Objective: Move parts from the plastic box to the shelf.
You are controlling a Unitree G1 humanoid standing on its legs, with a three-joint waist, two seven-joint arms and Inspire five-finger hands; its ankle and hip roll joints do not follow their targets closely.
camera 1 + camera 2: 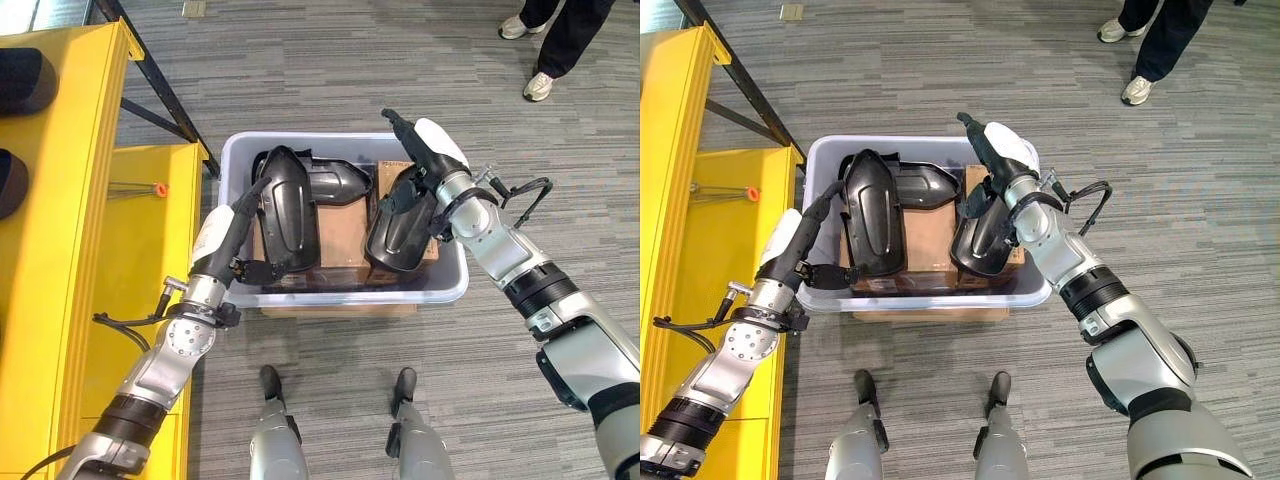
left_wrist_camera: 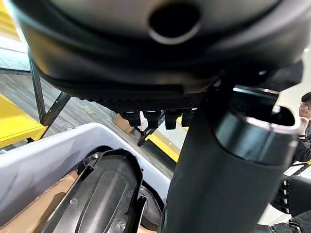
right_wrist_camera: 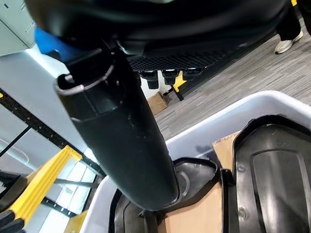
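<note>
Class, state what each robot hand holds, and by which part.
Left hand is open and holds nothing; right hand is open and holds nothing either.

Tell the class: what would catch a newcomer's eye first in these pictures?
Probably the pale plastic box on the grey carpet, packed with glossy black parts standing on cardboard. Both dark hands reach into it: the left hand at the box's left side, the right hand at its right. A bright yellow shelf stands beside the box's left.
</note>
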